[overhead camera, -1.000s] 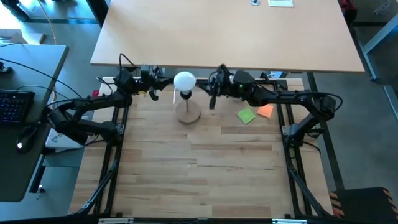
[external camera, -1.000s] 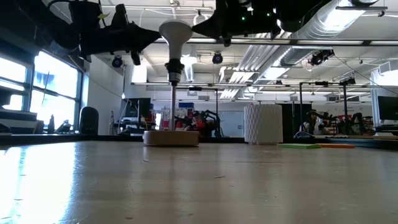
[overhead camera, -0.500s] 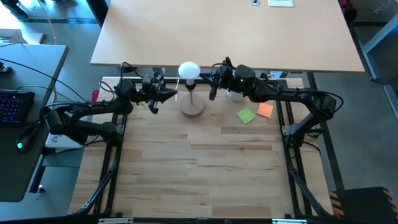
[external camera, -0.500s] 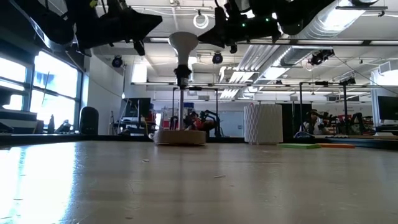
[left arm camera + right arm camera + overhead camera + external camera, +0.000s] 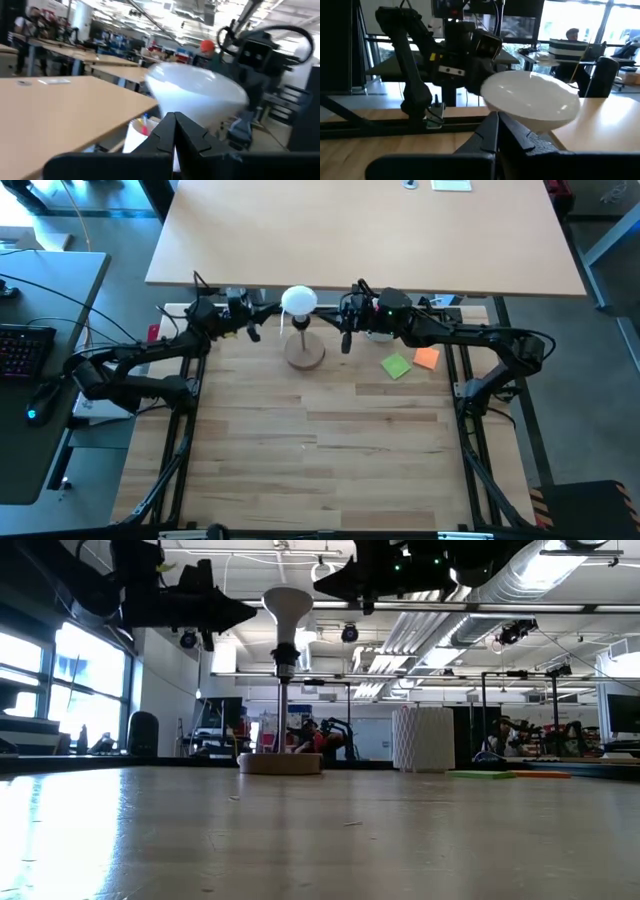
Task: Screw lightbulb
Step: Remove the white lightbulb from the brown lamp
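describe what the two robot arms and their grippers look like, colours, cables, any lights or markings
Both arms are dark, near-black, built of slim jointed tubes with bulkier joint housings. The left gripper and right gripper each end in two narrow, tapering black fingers. Thin black cables loop above both wrists. The right wrist shows small green and red lights; the left has a small yellow-white patch near the gripper. No readable markings are visible.

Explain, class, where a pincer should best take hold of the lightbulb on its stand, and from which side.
Probably grip the lightbulb across its round white globe, coming in level from the side. It stands upright with its narrow neck down in the socket atop the wooden stand, so only the globe is free; the left pincer and right pincer flank it.
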